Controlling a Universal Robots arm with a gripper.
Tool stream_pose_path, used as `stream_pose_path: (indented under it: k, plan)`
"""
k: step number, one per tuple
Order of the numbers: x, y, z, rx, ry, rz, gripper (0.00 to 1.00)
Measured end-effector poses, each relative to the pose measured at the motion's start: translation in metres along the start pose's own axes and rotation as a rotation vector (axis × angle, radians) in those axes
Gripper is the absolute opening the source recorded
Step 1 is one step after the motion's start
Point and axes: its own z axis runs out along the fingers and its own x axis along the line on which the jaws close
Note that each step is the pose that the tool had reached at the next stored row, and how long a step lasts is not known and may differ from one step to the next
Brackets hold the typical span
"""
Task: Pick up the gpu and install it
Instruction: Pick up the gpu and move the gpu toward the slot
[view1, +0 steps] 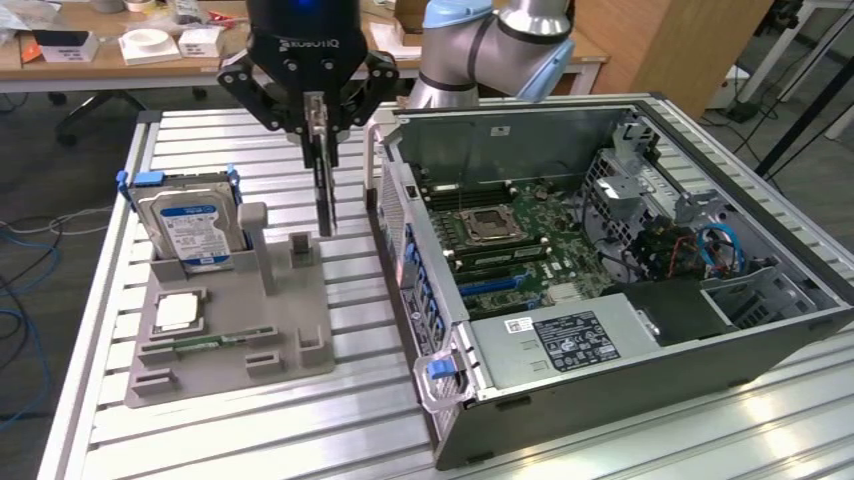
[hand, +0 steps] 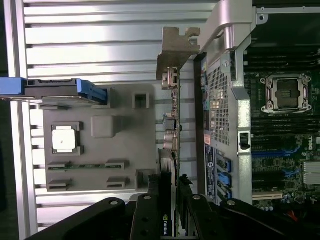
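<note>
- My gripper (view1: 318, 122) is partly closed, its fingers clamped on the top edge of the gpu (view1: 324, 190). The jaws stand a narrow card's width apart.
- The gpu hangs straight down from me, edge-on and upright. It is in the air above the side of the tray (view1: 287, 345) that faces the case (view1: 574, 410), and looks clear of the tray's slots.
- In the wrist view I look along the card (hand: 170, 145) to its bracket (hand: 178, 45) at the far end. The case wall (hand: 220, 100) runs just beside it.
- I judge the pick-up done and the carry to the case in hand. The install has not begun, and the card is outside the case.
- The drive (view1: 187, 225) stands in the tray, well apart from the card, on the exterior view's left.
- Seating the card calls for crossing the case wall without clipping it. The bracket must turn toward the case's rear, and the card's lower edge must line up with a slot on the board (view1: 534, 235).
- I cannot tell from here which slot fits. The grip has to stay firm, since a thin card could swing or twist in the jaws.
</note>
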Motion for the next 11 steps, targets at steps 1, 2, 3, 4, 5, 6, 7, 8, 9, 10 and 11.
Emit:
stream_pose_path:
  k: [1, 2, 3, 4, 5, 6, 7, 8, 9, 10, 11]
  plan:
    - [-0.002, 0.0001, 0.0000, 0.0000, 0.0000, 0.000, 0.26]
    - [-0.003, 0.0002, 0.0001, 0.0000, -0.0001, 0.000, 0.26]
    - [-0.005, 0.0003, 0.0002, -0.0001, 0.0000, 0.000, 0.26]
    - [-0.006, 0.0004, 0.0002, -0.0001, 0.0000, 0.000, 0.26]
    - [-0.008, 0.0005, 0.0002, 0.0000, 0.0000, 0.000, 0.26]
    - [-0.009, 0.0006, 0.0003, -0.0001, -0.0001, 0.000, 0.26]
    - [-0.011, 0.0007, 0.0003, -0.0001, -0.0001, 0.000, 0.26]
    - [-0.012, 0.0008, 0.0004, -0.0001, -0.0001, 0.000, 0.26]
    - [-0.014, 0.0009, 0.0004, 0.0000, 0.0000, 0.000, 0.26]
    - [-0.016, 0.0010, 0.0004, 0.0001, 0.0000, 0.000, 0.26]
    - [-0.017, 0.0011, 0.0005, 0.0000, 0.0000, 0.000, 0.26]
